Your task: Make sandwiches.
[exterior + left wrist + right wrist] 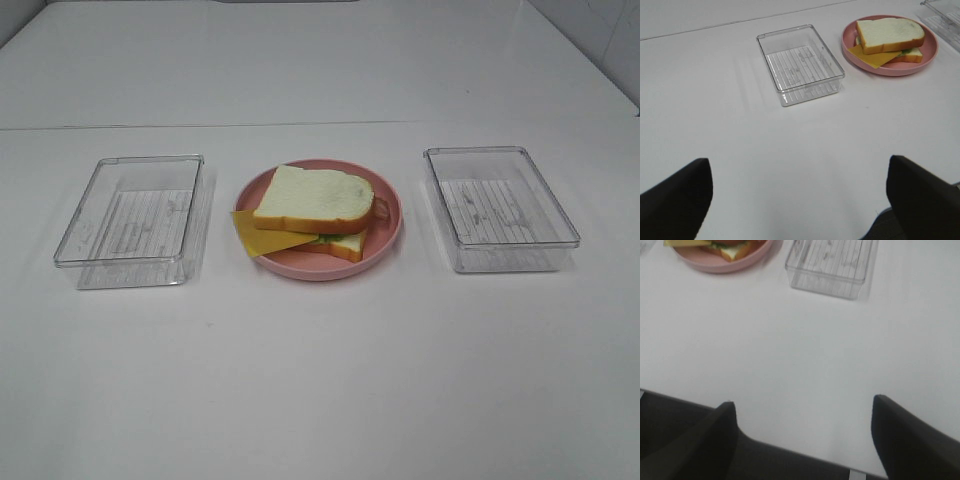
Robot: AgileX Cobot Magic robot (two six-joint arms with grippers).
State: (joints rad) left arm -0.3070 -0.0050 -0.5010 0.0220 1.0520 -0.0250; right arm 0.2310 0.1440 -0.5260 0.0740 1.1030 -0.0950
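Black left gripper (800, 200) and right gripper (802, 432) both spread wide over bare white table (320, 380), holding nothing, seen only in wrist views, overhead view shows sandwiches (315, 210) stacked on pink plate (385, 238) between both clear trays (130, 215).

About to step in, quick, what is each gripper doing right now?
Left gripper: open, holding nothing.
Right gripper: open, holding nothing.

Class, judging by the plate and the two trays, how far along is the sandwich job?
Done: the sandwich sits stacked on the pink plate, cheese poking out. In hand: nothing; left gripper and right gripper are open, away from it. Left: apparently nothing; both trays look empty.
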